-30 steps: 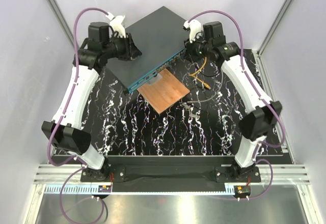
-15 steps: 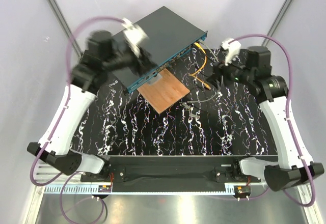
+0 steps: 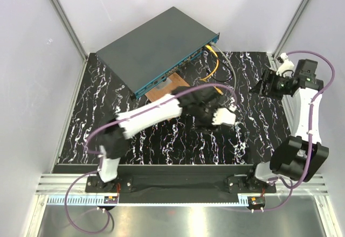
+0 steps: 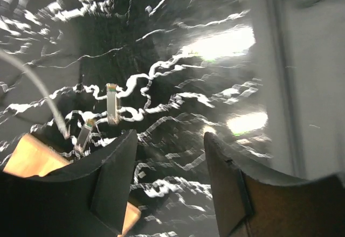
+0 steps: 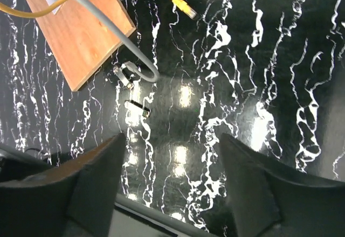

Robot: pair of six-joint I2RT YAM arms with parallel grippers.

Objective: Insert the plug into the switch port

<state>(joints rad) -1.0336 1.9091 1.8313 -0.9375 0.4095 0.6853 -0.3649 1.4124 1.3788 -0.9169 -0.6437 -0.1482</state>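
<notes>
Plug (image 5: 123, 76) first: it lies loose on the mat (image 3: 178, 140) at the end of the grey cable (image 5: 102, 27), just off the near corner of the plate (image 5: 81, 32), with a small clear piece (image 5: 138, 108) beside it (which of the two is meant I cannot say for sure). Over that spot hangs the left gripper (image 4: 168, 140), jaws apart with only mat between them. The plug shows just ahead of the fingertips, not yet between them. So the step in hand looks like the reach for the pick-up, and nothing is grasped. Well off to the right, the right gripper (image 5: 172, 140) is above the mat, jaws wide and empty. Past the plate a yellow cable (image 5: 188, 11) ends loose on the mat. Farthest off sits the switch (image 3: 156, 46), set at an angle, its teal face (image 3: 161, 79) turned toward the plate. The port (image 3: 186, 62) is one of the many sockets along that face, though I cannot tell which. The next move, as I judge it, calls for lowering the left jaws around the plug's body and closing so the tip stays free. Then comes a lift, a carry past the plate and a straight push into a socket. The stiff cable may twist the plug in the grip.
</notes>
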